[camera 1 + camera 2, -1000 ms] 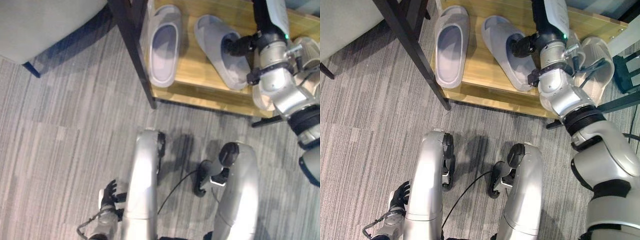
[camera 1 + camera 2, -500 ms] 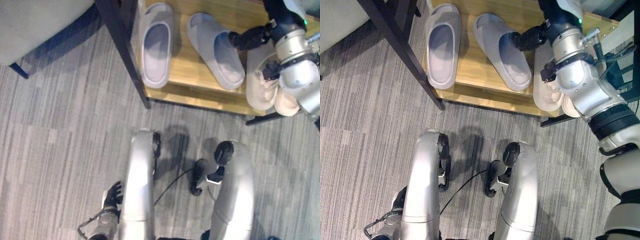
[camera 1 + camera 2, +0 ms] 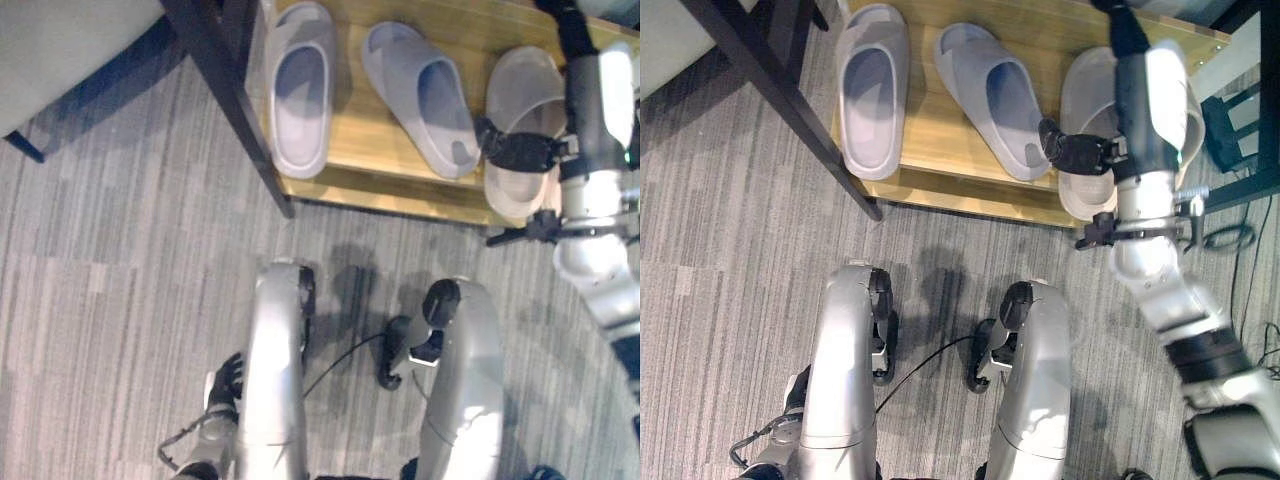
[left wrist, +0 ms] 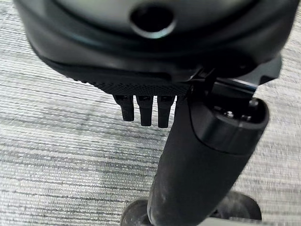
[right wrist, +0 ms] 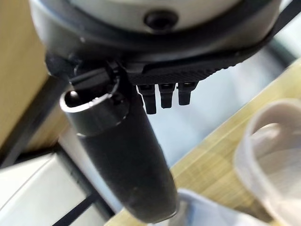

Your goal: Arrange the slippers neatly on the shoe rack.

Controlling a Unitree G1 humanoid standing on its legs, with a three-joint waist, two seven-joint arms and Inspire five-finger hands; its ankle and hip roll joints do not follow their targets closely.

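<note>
So the right robot hand (image 3: 1072,152) is over the pale beige foam slipper on the low wooden shoe rack (image 3: 950,185), beside the angled grey foam slipper (image 3: 992,98), its fingers reaching toward the back edge. In its wrist view the fingers look open with nothing in them, thumb sticking out straight. So it's holding nothing as far as I can tell.

Slippers are all on the rack: a second grey foam slipper (image 3: 870,88) sits straight, well off to the hand's left, the angled one is just beside the hand on that same side, and the beige one is partly under the hand.

What I'd worry about: the angled slipper's heel end is close to the rack's front edge, so a sloppy nudge from the hand could push it off onto the grey carpet (image 3: 730,240). Also the hand is right over the beige one, so swinging back could drag it crooked.

Left robot hand (image 3: 226,382) just hangs low by the floor, fingers relaxed.
</note>
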